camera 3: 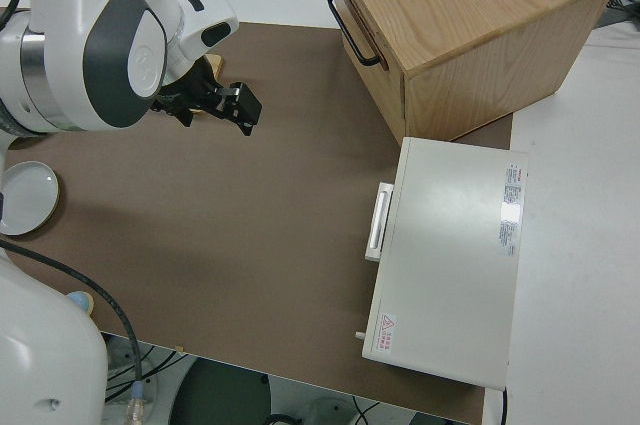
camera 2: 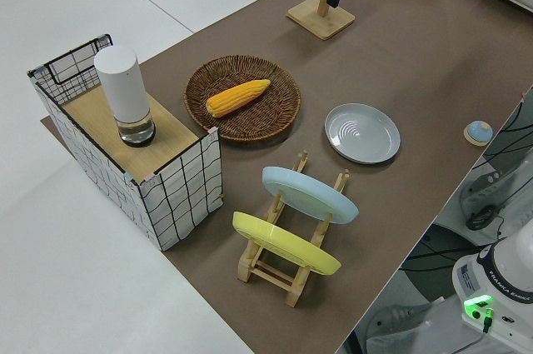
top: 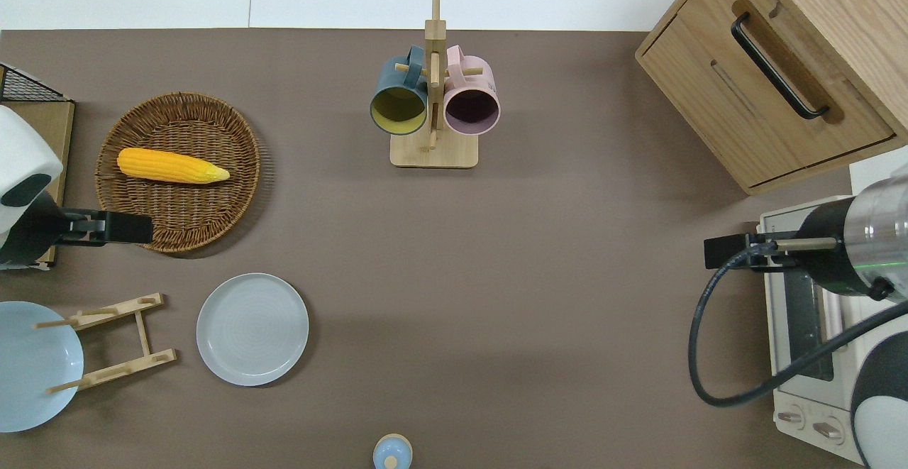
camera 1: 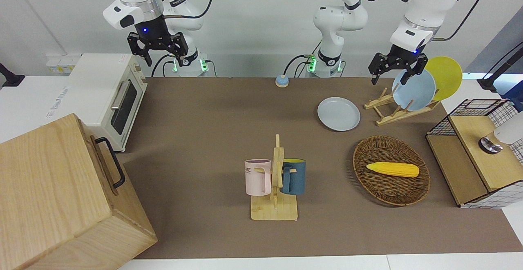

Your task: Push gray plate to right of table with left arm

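The gray plate [camera 1: 338, 114] lies flat on the brown table [camera 1: 212, 139], nearer to the robots than the wicker basket and beside the plate rack. It also shows in the overhead view [top: 252, 328] and the left side view [camera 2: 362, 132]. My left gripper [camera 1: 388, 78] is open, empty and up in the air. In the overhead view the left gripper [top: 131, 228] is over the basket's rim, apart from the plate. My right gripper [camera 1: 163, 59] is open and parked.
A wooden rack [top: 82, 321] holds a sky-blue plate [camera 1: 413, 89] and a yellow plate [camera 1: 447, 76]. A wicker basket [camera 1: 390, 192] holds a corn cob [camera 1: 392, 169]. A mug stand [camera 1: 274, 210] is mid-table. A wire-frame shelf [camera 1: 470, 155], toaster oven [camera 1: 108, 94] and wooden cabinet [camera 1: 57, 196] stand at the table's ends.
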Robot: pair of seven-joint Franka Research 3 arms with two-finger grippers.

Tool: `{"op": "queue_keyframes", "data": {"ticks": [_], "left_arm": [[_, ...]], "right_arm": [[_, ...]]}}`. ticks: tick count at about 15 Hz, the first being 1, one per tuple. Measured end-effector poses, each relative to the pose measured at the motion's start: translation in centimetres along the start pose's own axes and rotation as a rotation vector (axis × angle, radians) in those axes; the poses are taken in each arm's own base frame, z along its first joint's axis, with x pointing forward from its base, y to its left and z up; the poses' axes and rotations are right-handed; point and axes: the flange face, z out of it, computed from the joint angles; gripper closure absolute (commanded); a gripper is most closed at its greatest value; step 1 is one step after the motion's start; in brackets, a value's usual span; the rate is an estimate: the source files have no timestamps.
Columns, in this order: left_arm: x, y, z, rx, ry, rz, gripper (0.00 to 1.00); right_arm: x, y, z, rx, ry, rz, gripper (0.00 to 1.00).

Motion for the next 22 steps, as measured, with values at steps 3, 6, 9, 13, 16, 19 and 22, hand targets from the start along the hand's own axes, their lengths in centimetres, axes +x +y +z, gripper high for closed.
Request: {"op": "queue_keyframes", "data": {"ticks": [3,6,9,13,16,19,22], "left_arm": [[-0.1,0.0,0.4,0.0,-0.012,0.0,0.01],[-0.3,-0.4,1.6,0.0,-0.038,-0.008,0.01],[-1.1,-1.9,4.5,0.0,-0.09,-0.035,0.01],[-2.2,-2.3,8.8,0.002,-0.132,-0.044,0.01],[-3.3,-2.3,11.8,0.002,-0.152,-0.045,0.01],[-4.6,-2.5,14.3,0.003,-0.165,-0.052,0.01],[-5.9,-2.9,16.2,0.002,-0.184,-0.062,0.01]], "right_arm": [[0.0,0.0,0.0,0.0,0.0,0.0,0.005],[0.0,0.0,0.0,0.0,0.0,0.0,0.005],[0.0,0.0,0.0,0.0,0.0,0.0,0.005],[0.0,0.0,0.0,0.0,0.0,0.0,0.005],[0.0,0.0,0.0,0.0,0.0,0.0,0.005],[0.0,0.0,0.0,0.0,0.0,0.0,0.005],[0.0,0.0,0.0,0.0,0.0,0.0,0.005]]}}
